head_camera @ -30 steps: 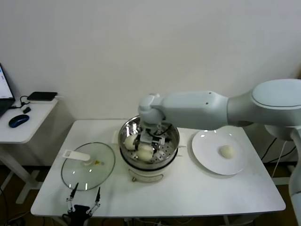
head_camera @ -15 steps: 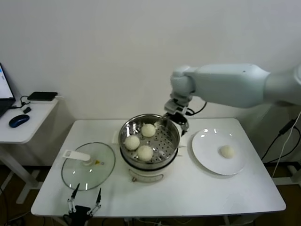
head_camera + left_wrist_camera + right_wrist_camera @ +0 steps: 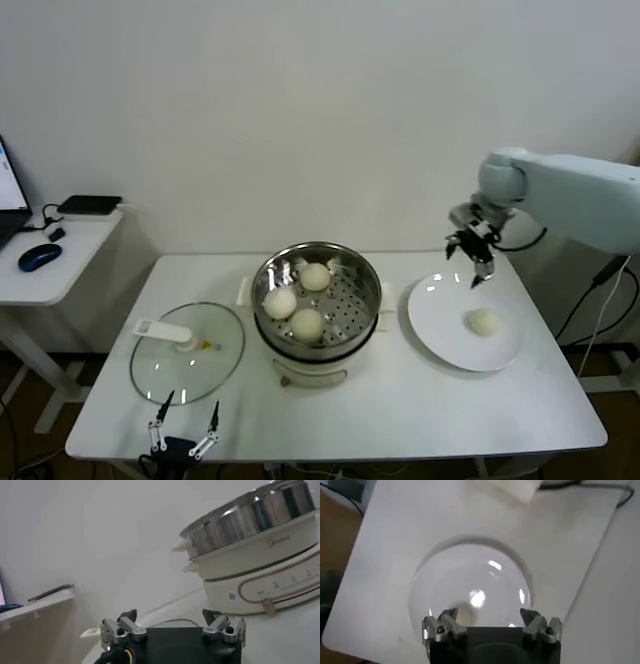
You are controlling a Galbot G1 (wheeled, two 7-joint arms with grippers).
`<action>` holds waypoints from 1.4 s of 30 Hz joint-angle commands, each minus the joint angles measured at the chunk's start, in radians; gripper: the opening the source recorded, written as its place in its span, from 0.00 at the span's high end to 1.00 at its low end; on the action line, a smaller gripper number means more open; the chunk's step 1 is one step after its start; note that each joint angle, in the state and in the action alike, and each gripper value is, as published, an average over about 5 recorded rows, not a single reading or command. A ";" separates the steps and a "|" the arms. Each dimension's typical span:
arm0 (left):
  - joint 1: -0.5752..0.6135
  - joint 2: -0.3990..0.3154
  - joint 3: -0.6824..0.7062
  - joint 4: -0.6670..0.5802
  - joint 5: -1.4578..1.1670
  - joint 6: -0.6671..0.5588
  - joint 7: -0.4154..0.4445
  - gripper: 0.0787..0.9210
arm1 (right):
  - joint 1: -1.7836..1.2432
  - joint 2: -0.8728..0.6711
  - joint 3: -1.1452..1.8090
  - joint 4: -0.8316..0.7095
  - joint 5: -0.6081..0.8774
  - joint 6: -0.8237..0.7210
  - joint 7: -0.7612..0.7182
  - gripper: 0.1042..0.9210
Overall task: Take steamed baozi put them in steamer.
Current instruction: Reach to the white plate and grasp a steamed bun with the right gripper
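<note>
While right gripper [image 3: 478,261] hovers jaws apart, steamer [image 3: 252,550] reads Midea

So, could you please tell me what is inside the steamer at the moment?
Inside the steamer, three steamed baozi sit apart on the perforated tray. Whatever lies beneath that tray is covered. The fourth bun is on the white plate.

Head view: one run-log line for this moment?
right tool open, empty, above plate | baozi: three in steamer, one on plate | left tool parked at table front
</note>
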 commanded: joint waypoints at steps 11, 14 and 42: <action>-0.003 0.006 -0.006 0.016 -0.004 0.015 0.019 0.12 | -0.398 -0.083 0.310 -0.205 -0.248 -0.035 0.049 0.12; -0.003 0.006 -0.005 0.019 -0.004 0.017 0.022 0.12 | -0.422 -0.073 0.339 -0.237 -0.265 -0.031 0.052 0.12; -0.003 0.006 -0.011 0.025 0.000 0.018 0.026 0.12 | -0.538 0.008 0.492 -0.368 -0.337 0.011 0.083 0.13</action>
